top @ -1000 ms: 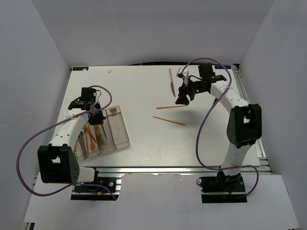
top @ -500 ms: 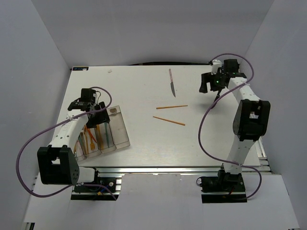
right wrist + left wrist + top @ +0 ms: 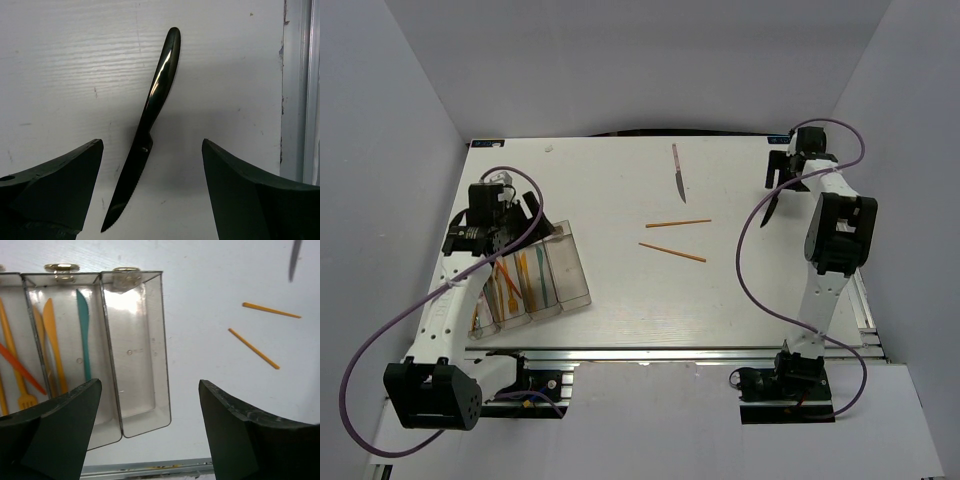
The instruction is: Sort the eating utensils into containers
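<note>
Evidently poised to pick, the right gripper point(image 3: 150, 146) holds its jaws released astride the dark knife point(image 3: 159, 95) at the tabletop point(image 3: 620, 180) edge, while the left gripper point(image 3: 149, 385) hangs, jaws released, over the part-filled containers point(image 3: 165, 350).

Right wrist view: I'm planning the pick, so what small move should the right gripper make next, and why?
Probably lower the right gripper straight down and close on the black knife: the jaws stand open on either side of it, and it lies flat on the table, untouched, outside the containers.
</note>
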You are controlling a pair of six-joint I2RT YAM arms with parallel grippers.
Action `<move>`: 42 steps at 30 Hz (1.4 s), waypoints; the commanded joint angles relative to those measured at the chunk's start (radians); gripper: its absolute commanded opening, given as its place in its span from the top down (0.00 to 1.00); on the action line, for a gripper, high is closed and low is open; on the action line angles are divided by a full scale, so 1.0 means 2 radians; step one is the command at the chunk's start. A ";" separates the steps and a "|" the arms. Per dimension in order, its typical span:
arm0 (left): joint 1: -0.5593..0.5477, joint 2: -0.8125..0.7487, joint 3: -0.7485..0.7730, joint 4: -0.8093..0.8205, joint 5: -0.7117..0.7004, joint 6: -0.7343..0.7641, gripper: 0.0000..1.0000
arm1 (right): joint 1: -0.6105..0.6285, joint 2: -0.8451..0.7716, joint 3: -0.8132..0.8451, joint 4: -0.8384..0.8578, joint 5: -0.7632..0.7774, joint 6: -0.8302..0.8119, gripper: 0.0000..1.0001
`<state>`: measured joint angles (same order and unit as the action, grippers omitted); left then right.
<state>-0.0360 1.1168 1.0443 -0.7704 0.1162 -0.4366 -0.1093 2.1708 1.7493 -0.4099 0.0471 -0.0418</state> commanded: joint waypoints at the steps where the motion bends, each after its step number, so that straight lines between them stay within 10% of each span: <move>1: 0.002 -0.012 0.016 0.027 0.034 -0.026 0.10 | 0.002 0.023 0.036 0.038 0.040 0.006 0.15; 14: 0.002 -0.004 0.032 0.058 0.062 -0.065 0.06 | 0.008 0.071 0.040 0.034 0.010 0.012 0.42; 27: 0.001 0.000 0.015 0.160 0.177 -0.105 0.02 | 0.006 0.056 0.003 0.026 -0.053 0.018 1.00; 42: -0.108 0.037 -0.065 0.318 0.175 -0.226 0.02 | 0.044 -0.122 -0.149 0.094 -0.285 0.016 1.00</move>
<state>-0.1810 1.1538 0.9180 -0.2485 0.4969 -0.8207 -0.0620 2.0575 1.4963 -0.3042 -0.3687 -0.0170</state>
